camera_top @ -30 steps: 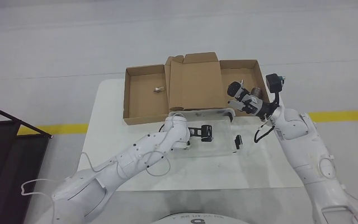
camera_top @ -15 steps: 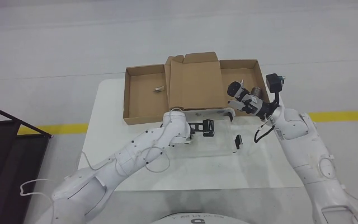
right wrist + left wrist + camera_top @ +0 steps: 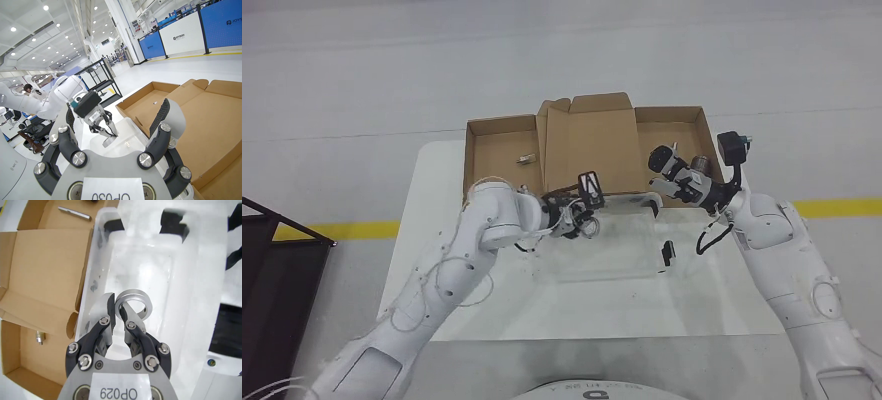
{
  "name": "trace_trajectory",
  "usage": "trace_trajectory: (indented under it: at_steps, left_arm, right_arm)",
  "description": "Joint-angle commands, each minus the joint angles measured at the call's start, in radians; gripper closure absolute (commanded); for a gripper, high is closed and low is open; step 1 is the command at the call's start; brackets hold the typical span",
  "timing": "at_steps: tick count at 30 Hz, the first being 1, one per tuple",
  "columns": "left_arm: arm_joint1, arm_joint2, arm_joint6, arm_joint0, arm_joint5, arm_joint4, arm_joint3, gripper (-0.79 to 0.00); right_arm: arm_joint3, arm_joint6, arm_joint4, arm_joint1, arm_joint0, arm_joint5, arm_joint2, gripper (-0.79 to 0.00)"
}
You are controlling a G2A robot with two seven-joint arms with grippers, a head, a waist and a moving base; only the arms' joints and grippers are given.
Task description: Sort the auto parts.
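A silver metal ring [image 3: 132,302] hangs over the clear plastic tray [image 3: 185,279], with my left gripper [image 3: 118,311] shut on its wall, one finger inside the ring and one outside. In the top view that gripper [image 3: 587,190] is at the tray's [image 3: 627,262] far edge, next to the cardboard box [image 3: 474,170]. From the right wrist view the left gripper [image 3: 111,132] and the ring [image 3: 109,142] show farther off. My right gripper [image 3: 117,115] is open and holds nothing, above the box's right compartment [image 3: 670,172].
The box has three compartments, and a flap [image 3: 587,145] is folded over the middle one. A small bolt [image 3: 526,158] lies in the left compartment. A steel pin [image 3: 74,213] and a bolt [image 3: 39,338] lie in the box. A black part [image 3: 667,252] sits in the tray's right end.
My left gripper has risen from the middle of the tray and moved back and left toward the box, the arm's elbow swinging out to the left. The right arm has kept still.
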Motion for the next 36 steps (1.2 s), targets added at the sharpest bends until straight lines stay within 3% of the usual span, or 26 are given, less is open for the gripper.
trace_trajectory:
  at_steps: [1,6,11,17,26,30,32,34,36]
  left_arm:
    - [0.014,-0.071,0.051,0.037,-0.024,-0.066,0.004,0.000]
    - [0.043,-0.208,0.153,0.106,-0.073,-0.176,-0.004,0.000]
    - [0.068,-0.329,0.276,0.188,-0.191,-0.304,-0.021,0.000]
    - [0.089,-0.402,0.380,0.261,-0.316,-0.530,0.024,0.000]
    - [0.120,-0.379,0.372,0.262,-0.316,-0.724,0.025,0.000]
    - [0.135,-0.380,0.358,0.259,-0.316,-0.729,0.027,0.000]
    - [0.141,-0.391,0.330,0.246,-0.307,-0.651,0.054,0.000]
    - [0.140,-0.401,0.327,0.234,-0.219,-0.504,0.025,0.000]
    - [0.137,-0.400,0.333,0.232,-0.047,-0.288,-0.044,0.000]
  right_arm:
    - [0.000,0.000,0.000,0.000,0.000,0.000,0.000,-0.785]
    - [0.000,0.000,0.000,0.000,0.000,0.000,0.000,-0.785]
    - [0.000,0.000,0.000,0.000,0.000,0.000,0.000,-0.785]
    - [0.000,0.000,0.000,0.000,0.000,0.000,0.000,-0.785]
    - [0.000,0.000,0.000,0.000,0.000,0.000,0.000,-0.785]
    - [0.000,0.000,0.000,0.000,0.000,0.000,0.000,-0.785]
    - [0.000,0.000,0.000,0.000,0.000,0.000,0.000,-0.785]
    - [0.000,0.000,0.000,0.000,0.000,0.000,0.000,-0.785]
    - [0.000,0.000,0.000,0.000,0.000,0.000,0.000,-0.785]
